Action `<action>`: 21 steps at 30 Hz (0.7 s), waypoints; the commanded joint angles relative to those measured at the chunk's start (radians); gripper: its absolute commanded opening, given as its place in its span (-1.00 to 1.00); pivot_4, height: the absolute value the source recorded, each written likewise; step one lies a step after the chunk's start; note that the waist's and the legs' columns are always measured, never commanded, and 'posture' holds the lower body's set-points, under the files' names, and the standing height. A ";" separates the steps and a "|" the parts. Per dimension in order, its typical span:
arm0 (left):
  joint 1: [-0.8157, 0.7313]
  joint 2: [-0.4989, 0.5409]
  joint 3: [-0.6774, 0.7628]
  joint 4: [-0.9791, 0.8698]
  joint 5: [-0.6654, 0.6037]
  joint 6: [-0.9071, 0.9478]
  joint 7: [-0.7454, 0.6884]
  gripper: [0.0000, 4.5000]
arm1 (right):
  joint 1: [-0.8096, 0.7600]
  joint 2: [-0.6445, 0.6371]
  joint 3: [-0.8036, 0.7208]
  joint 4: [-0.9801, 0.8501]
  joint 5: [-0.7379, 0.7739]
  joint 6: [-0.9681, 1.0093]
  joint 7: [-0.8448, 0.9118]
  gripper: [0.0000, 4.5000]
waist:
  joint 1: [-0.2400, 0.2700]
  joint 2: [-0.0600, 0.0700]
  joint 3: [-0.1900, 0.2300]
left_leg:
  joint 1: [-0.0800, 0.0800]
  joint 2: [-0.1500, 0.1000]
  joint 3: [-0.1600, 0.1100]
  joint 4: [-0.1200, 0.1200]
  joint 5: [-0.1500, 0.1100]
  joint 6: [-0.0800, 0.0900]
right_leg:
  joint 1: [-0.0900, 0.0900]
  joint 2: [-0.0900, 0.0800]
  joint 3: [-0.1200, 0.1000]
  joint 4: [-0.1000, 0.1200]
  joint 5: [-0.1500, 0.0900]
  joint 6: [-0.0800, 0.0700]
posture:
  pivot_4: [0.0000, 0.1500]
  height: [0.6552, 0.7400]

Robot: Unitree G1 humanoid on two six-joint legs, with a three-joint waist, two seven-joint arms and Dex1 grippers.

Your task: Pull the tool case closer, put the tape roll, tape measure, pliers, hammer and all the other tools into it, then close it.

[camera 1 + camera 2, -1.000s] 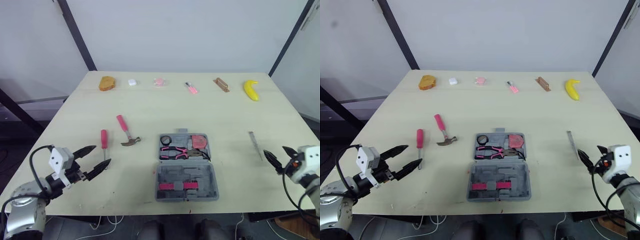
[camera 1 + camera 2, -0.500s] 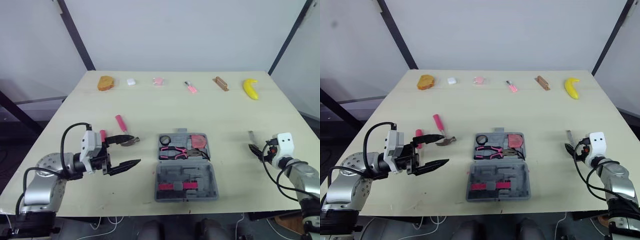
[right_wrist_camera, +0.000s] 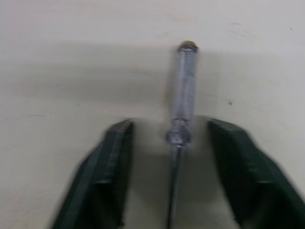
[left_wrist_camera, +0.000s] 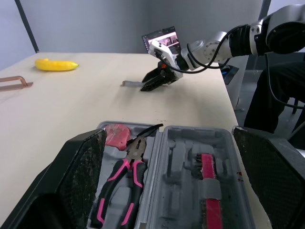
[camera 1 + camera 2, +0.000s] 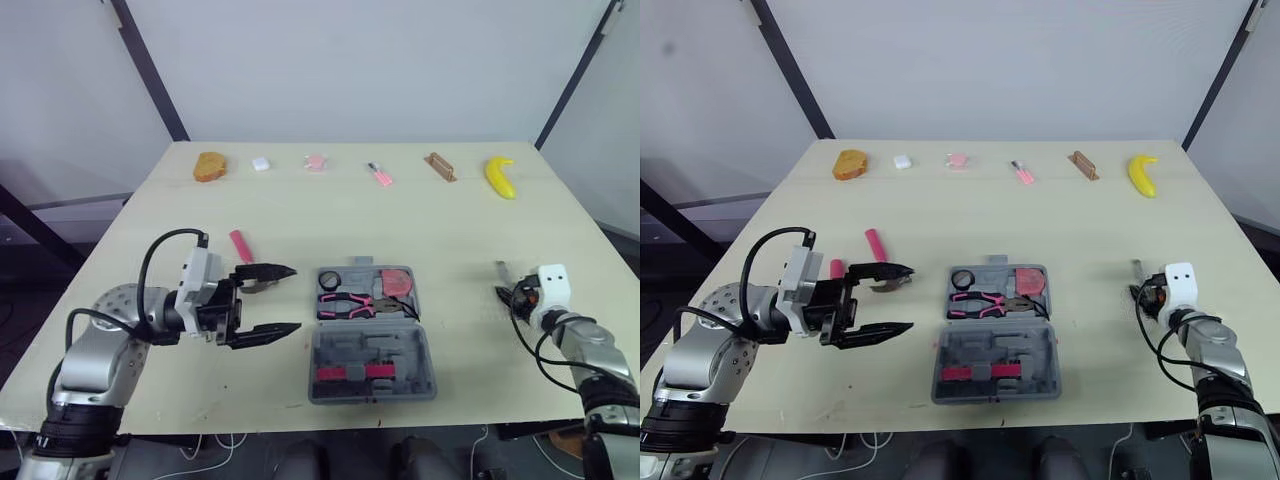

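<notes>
The grey tool case (image 5: 372, 362) lies open near the front edge, holding pink-handled pliers (image 5: 355, 303), a black tape roll (image 5: 332, 280) and a pink tape measure (image 5: 398, 281). My left gripper (image 5: 296, 298) hovers open just left of the case, above the hammer (image 5: 241, 246), whose head is partly hidden by the upper finger. A bit of the red screwdriver (image 5: 837, 268) shows behind that arm. At the right, my right gripper (image 3: 169, 125) straddles a clear-handled screwdriver (image 3: 184, 90) lying on the table, a finger on each side with gaps.
Along the far edge lie a brown bread-like piece (image 5: 211, 166), a small white item (image 5: 261, 163), a pink item (image 5: 315, 161), a pink stick (image 5: 381, 175), a brown block (image 5: 440, 167) and a banana (image 5: 500, 177).
My left gripper has swung right from the front left corner, over the hammer and toward the case. My right gripper has come down around the clear screwdriver, its fingers closer together.
</notes>
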 commanded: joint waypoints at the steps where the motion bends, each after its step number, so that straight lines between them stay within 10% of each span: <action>1: 0.002 -0.004 0.018 -0.024 -0.011 -0.013 0.005 1.00 | 0.003 -0.012 -0.001 0.034 -0.024 -0.039 -0.018 -0.63 | 0.003 0.000 0.000 | 0.000 0.000 0.000 0.001 0.000 0.000 | 0.000 0.000 0.000 0.000 0.000 0.000 | 1.00 1.00; 4: 0.002 -0.007 0.020 -0.011 -0.008 -0.024 -0.003 1.00 | 0.001 -0.011 0.001 0.037 -0.024 -0.048 -0.014 -0.97 | 0.005 0.000 0.000 | 0.000 0.000 0.000 0.001 0.000 0.000 | 0.001 0.000 0.000 0.000 0.000 0.000 | 1.00 1.00; 21: -0.008 0.029 0.039 0.083 -0.025 -0.074 -0.152 1.00 | 0.128 -0.130 0.109 -0.625 0.050 0.189 0.260 -0.97 | 0.001 0.004 0.003 | 0.000 0.000 -0.001 0.001 0.000 0.000 | 0.000 0.001 0.000 0.001 0.000 0.000 | 1.00 1.00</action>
